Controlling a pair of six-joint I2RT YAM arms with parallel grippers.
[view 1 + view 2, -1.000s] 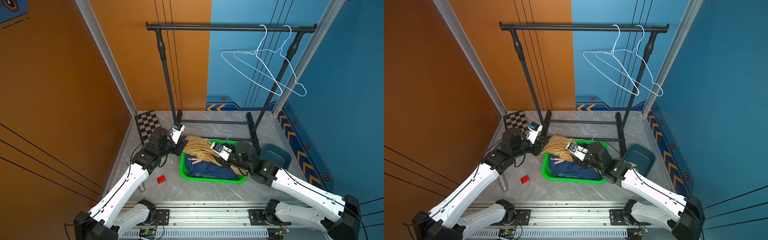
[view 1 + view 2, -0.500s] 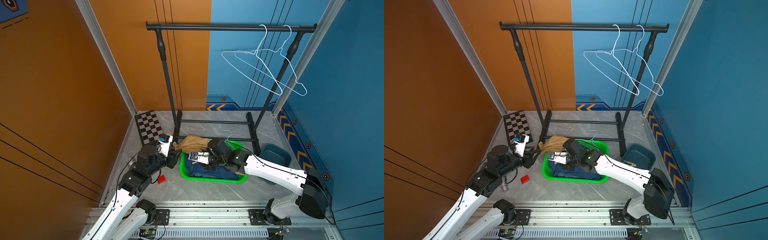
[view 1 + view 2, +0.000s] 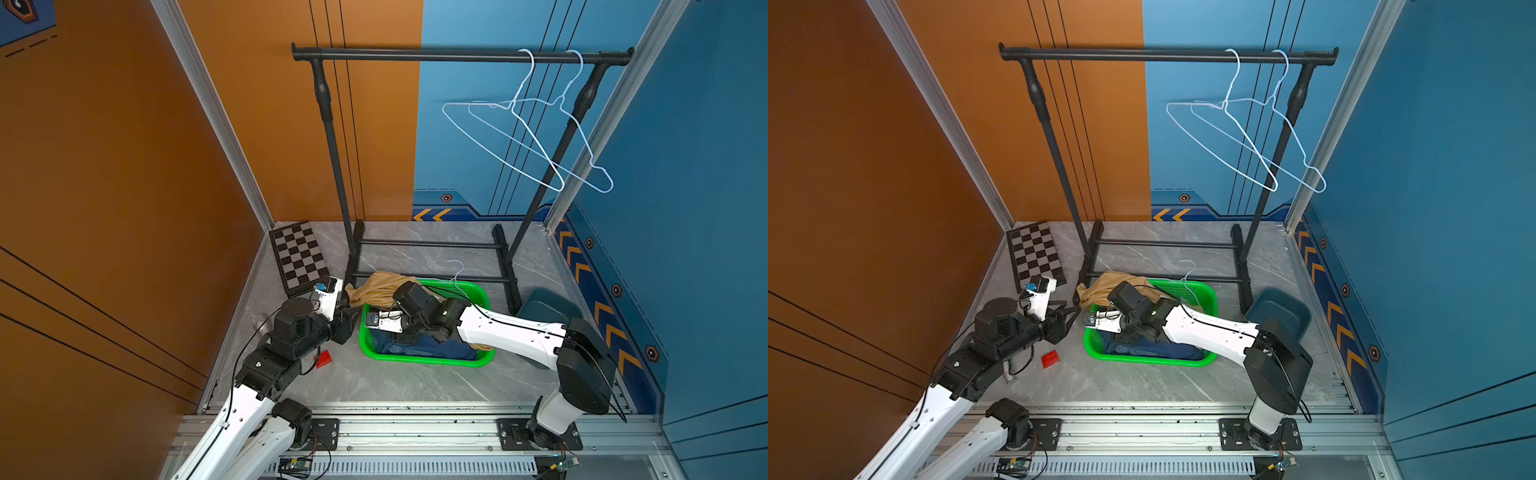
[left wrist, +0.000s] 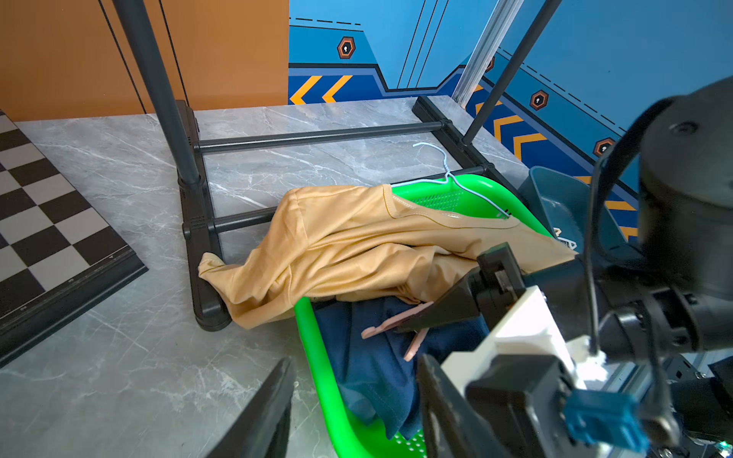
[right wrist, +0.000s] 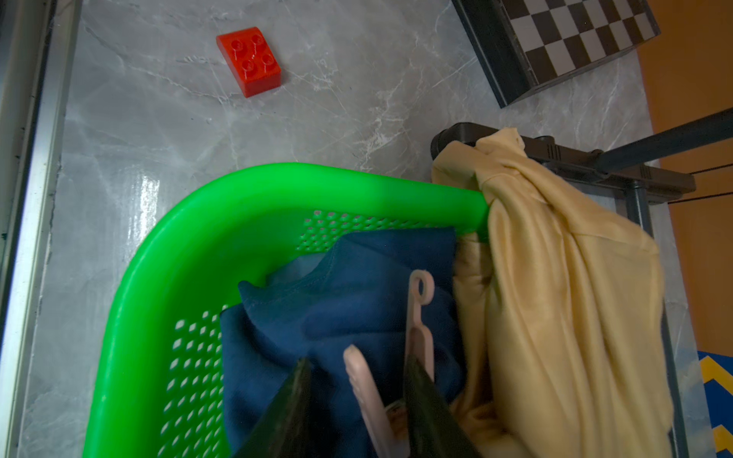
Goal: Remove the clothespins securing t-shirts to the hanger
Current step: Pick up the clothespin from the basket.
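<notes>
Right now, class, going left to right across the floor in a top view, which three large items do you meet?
Left to right: chessboard → green basket → dark blue bin. The red brick is omitted; it overlaps the chessboard's span.

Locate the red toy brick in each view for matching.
In a top view: red toy brick on the grey surface beside the green basket.
In a top view: same spot.
Left wrist: not in it; basket is.
Right wrist: brick beyond the basket's rim.
Shared landmark: the green basket.
</notes>
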